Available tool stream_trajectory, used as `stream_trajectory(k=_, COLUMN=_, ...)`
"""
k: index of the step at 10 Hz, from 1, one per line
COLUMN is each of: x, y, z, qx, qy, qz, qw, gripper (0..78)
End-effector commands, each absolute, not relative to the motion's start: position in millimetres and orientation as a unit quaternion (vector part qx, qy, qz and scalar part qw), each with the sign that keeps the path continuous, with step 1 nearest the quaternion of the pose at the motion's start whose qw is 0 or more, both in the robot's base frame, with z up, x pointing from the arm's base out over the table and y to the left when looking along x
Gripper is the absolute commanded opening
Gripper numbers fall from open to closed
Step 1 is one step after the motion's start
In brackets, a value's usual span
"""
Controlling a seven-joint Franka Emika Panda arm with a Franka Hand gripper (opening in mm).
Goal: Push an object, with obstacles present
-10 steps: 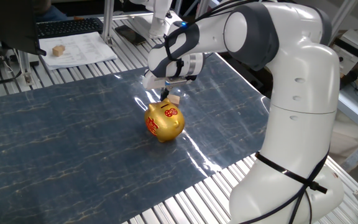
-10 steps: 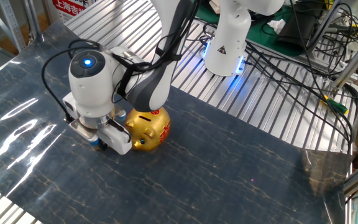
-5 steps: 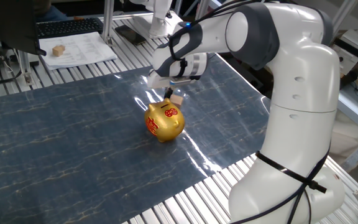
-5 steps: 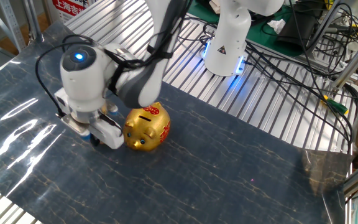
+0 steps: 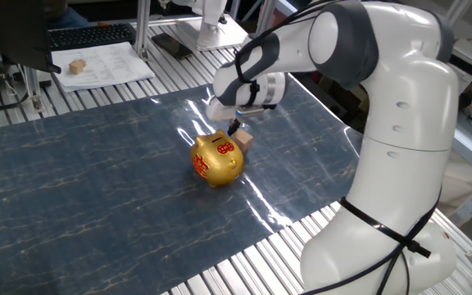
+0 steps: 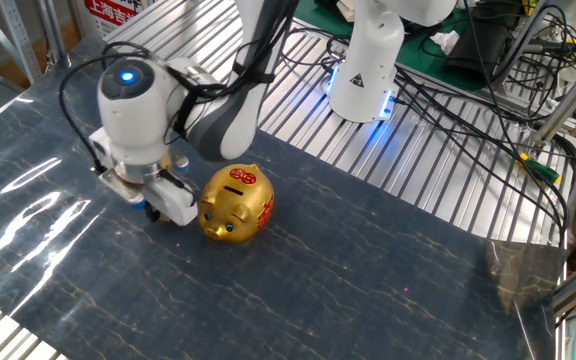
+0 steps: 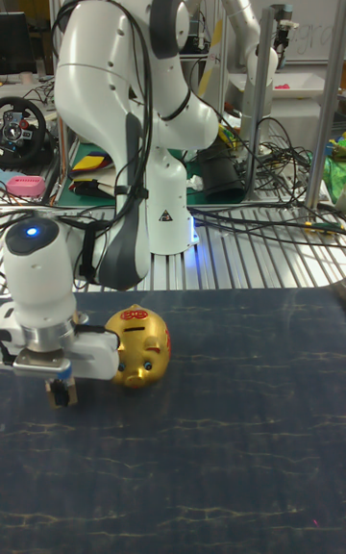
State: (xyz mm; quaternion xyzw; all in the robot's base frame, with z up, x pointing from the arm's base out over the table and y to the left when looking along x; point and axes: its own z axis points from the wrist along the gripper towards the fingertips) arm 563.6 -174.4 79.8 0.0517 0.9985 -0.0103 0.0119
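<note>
The small tan wooden cube [image 5: 242, 140] sits on the blue mat just behind and right of the golden pig [image 5: 216, 160]. My gripper [image 5: 233, 128] points straight down, fingers shut together, with its tip against the cube's far left side. In the tall fixed view the cube [image 7: 66, 395] shows right under the gripper [image 7: 61, 383], left of the pig [image 7: 137, 346]. In the other fixed view the gripper [image 6: 152, 210] stands left of the pig [image 6: 235, 203], and the arm's wrist hides the cube.
The dark blue marbled mat [image 5: 72, 188] covers the slatted metal table. A like wooden cube [image 5: 76, 65] lies on white papers [image 5: 105, 65] at the back left, by a keyboard [image 5: 88, 34]. The arm's white base [image 5: 392, 213] stands at the right.
The gripper has moved right and a little nearer in the one fixed view, sliding the cube along behind the pig. The pig has stayed in place.
</note>
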Motion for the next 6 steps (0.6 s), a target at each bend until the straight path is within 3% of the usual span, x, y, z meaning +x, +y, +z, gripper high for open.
stream_trajectory(k=1, x=539.7, y=-172.6, z=81.9, qx=0.051, qy=0.999, qz=-0.016, qw=0.009, gripper=0.0)
stream_trajectory(k=6, x=521.6, y=-178.9, z=82.4, qx=0.046, qy=0.999, qz=-0.011, qw=0.010, gripper=0.0)
